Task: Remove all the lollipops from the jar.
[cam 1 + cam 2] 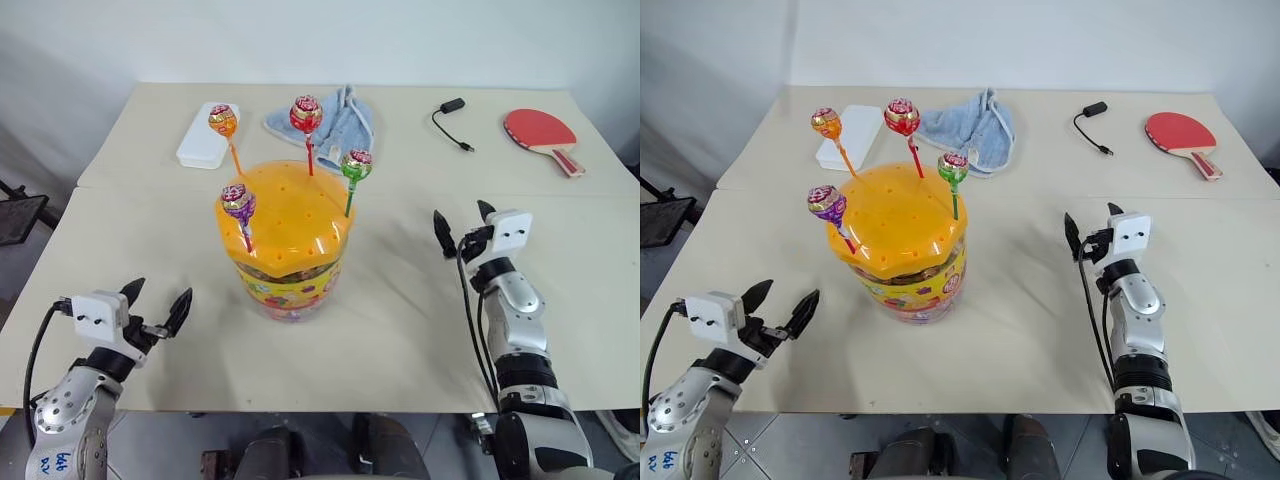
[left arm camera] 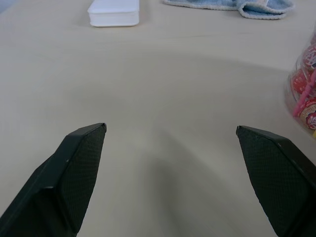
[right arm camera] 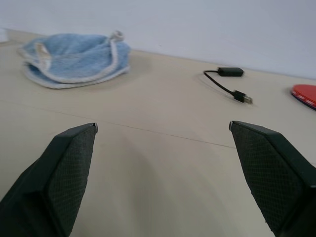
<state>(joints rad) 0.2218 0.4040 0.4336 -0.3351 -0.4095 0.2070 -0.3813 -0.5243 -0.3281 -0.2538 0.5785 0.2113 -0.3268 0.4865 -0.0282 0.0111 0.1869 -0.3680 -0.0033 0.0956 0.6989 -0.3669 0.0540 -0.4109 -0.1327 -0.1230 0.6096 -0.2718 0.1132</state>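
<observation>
on the bench (image 1: 400,330), both the left hand (image 1: 158,306) and right hand (image 1: 462,226) are waiting released, so the lollipops (image 1: 306,114) are calling for a straight upward pull from the jar (image 1: 285,240).

Orange-lidded jar (image 1: 285,245), blue towel (image 1: 335,120), red paddle (image 1: 541,132), white box (image 1: 208,135)

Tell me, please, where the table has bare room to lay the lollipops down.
Bare table lies between the jar and the right gripper, and between jar and left gripper. The far side is crowded: white box, blue cloth, cable, paddle.
</observation>
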